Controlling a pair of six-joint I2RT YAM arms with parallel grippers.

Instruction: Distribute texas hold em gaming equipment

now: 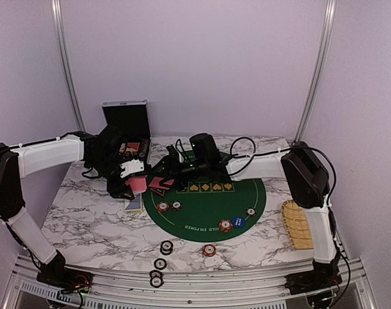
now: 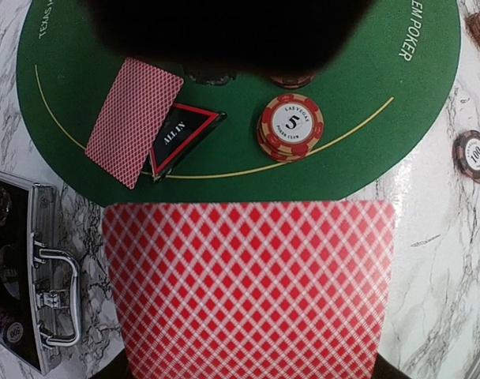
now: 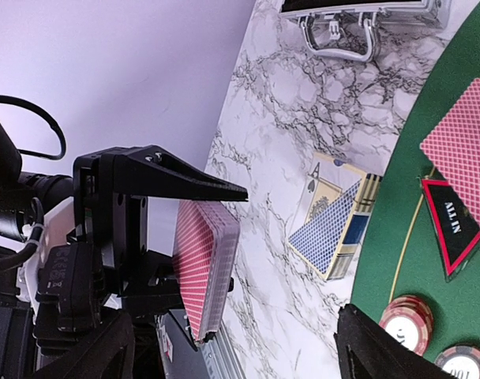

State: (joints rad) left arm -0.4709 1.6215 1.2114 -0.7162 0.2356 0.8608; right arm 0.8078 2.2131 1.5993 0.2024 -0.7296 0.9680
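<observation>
Left claw [image 1: 135, 181] pinched the red-backed deck [image 2: 248, 288] by its side edges, right claw [image 1: 165, 168] spread; deck looked light, slick, apt to fan, best taken by the edges.

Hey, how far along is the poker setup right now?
Done: one card, the all-in marker and chip stacks lie on the green mat. In hand: the left gripper holds the red deck; the right gripper is open, empty. Left: dealing the remaining cards, plus loose chips on the marble by the arm bases.
</observation>
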